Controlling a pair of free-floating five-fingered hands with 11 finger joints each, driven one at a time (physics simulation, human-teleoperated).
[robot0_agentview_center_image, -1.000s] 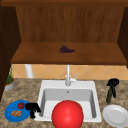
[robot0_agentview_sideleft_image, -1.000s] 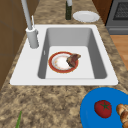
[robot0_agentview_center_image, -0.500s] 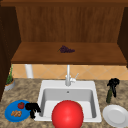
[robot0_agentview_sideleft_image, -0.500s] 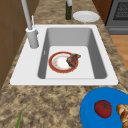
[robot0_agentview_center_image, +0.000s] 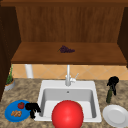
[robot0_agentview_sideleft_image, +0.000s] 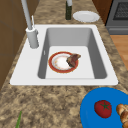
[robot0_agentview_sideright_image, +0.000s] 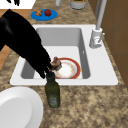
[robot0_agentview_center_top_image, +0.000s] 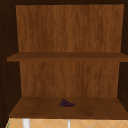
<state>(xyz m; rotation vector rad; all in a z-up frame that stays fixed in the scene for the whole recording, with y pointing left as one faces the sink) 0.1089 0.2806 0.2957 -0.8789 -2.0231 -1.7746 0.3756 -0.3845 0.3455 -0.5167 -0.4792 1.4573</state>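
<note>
A speckled stone table (robot0_agentview_center_image: 27, 92) is carrying a white sink (robot0_agentview_center_image: 42, 86) below a wooden wall cabinet (robot0_agentview_center_top_image: 67, 32), on whose lower shelf (robot0_agentview_center_top_image: 37, 107) a small bunch of purple grapes (robot0_agentview_center_top_image: 66, 103) is lying. In the front view a big red round shape (robot0_agentview_center_image: 67, 114) is covering the near part of the basin; from the sides, a red-rimmed plate (robot0_agentview_sideleft_image: 58, 62) is lying on the sink floor with a brown piece of food (robot0_agentview_sideleft_image: 73, 59) sitting on its edge. A faucet (robot0_agentview_center_image: 68, 76) is standing at the back rim. At the right, a white plate (robot0_agentview_center_image: 115, 115) is resting on the table, and just behind it a dark green bottle (robot0_agentview_center_image: 109, 94) is standing upright. The right hand (robot0_agentview_center_image: 113, 82) is hovering right at the bottle's top, fingers pointing downward toward its neck; whether they are pinching it or only touching it, I cannot tell. At the left, a blue plate (robot0_agentview_center_image: 11, 113) is holding a tomato (robot0_agentview_center_image: 21, 105) and a brown bread-like piece (robot0_agentview_center_image: 16, 113). The left hand (robot0_agentview_center_image: 32, 107) is hanging at that plate's right edge, just beside the tomato, its fingers drooping downward in a loose curl around nothing. A potted plant (robot0_agentview_center_image: 9, 81) is sitting at the far left.
</note>
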